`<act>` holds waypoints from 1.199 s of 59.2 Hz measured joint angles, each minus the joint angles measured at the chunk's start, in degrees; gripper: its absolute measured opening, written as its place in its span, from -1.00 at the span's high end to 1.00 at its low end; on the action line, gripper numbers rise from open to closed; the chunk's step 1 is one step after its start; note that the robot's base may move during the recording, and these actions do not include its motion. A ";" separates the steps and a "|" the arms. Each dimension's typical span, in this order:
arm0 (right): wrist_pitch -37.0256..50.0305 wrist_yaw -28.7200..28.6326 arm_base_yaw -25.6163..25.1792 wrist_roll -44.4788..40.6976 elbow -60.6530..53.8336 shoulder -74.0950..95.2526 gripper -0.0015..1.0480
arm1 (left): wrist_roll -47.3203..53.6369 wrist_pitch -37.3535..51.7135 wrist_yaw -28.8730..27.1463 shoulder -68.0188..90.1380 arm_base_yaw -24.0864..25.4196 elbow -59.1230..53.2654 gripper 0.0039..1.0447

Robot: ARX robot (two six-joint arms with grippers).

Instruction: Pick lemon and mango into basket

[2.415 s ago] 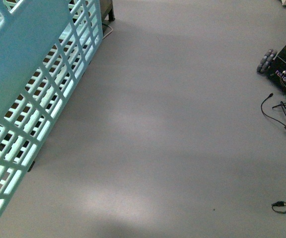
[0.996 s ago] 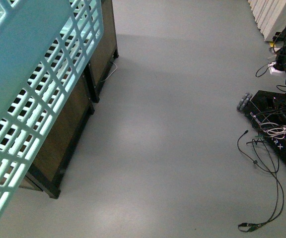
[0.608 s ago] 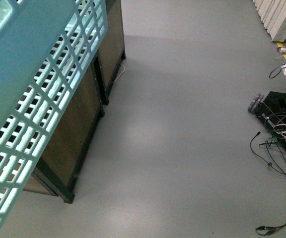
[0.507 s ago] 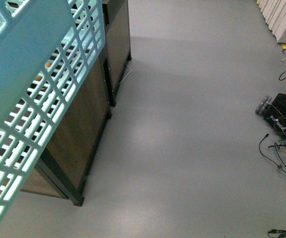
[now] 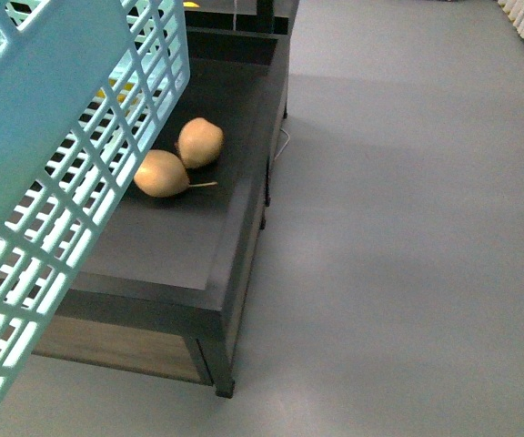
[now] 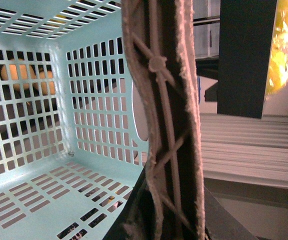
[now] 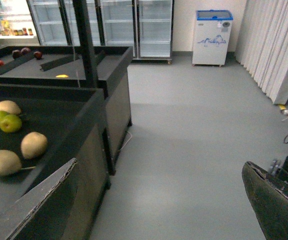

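Note:
The light teal basket (image 5: 53, 164) hangs tilted at the left of the front view. My left gripper (image 6: 171, 215) is shut on the basket's brown-grey handle (image 6: 166, 115); the basket's inside (image 6: 39, 195) holds nothing that I can see. Open over the floor, my right gripper (image 7: 159, 210) has nothing between its fingers (image 7: 39, 205). A small yellow thing (image 7: 61, 76) lies on a far dark stand; I cannot tell whether it is the lemon. No mango shows for sure. A yellow patch (image 5: 107, 91) shows through the basket's slots.
A low dark display stand (image 5: 198, 264) holds two tan rounded fruits (image 5: 200, 141) (image 5: 160, 173), with green apples (image 7: 6, 121) further along. Dark red fruits (image 7: 14, 52) lie on a far stand. Glass fridges (image 7: 154, 25), a chest freezer (image 7: 212, 37), a curtain (image 7: 274, 45) and grey floor (image 5: 408, 228) lie beyond.
The front view has swung from bare floor with cables at the right to the dark stand and its tan fruits. The basket keeps its place at the left, still held.

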 joint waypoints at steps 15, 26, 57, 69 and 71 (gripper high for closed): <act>-0.04 0.00 0.00 0.02 0.00 -0.07 -0.83 | -0.02 0.00 0.15 -0.02 0.00 0.00 0.88; -0.04 0.00 0.00 0.00 0.00 -0.07 -0.83 | 0.02 0.00 0.17 0.00 0.00 0.00 0.88; -0.04 0.09 0.00 0.00 0.00 -0.07 -0.83 | 0.02 0.00 0.02 -0.02 0.00 0.00 0.88; -0.04 -0.02 0.00 -0.02 0.00 -0.02 -0.83 | 0.00 0.00 0.17 0.00 0.00 0.02 0.88; -0.02 0.15 0.00 -0.02 0.00 -0.02 -0.83 | -0.02 0.00 0.09 -0.04 0.00 0.02 0.88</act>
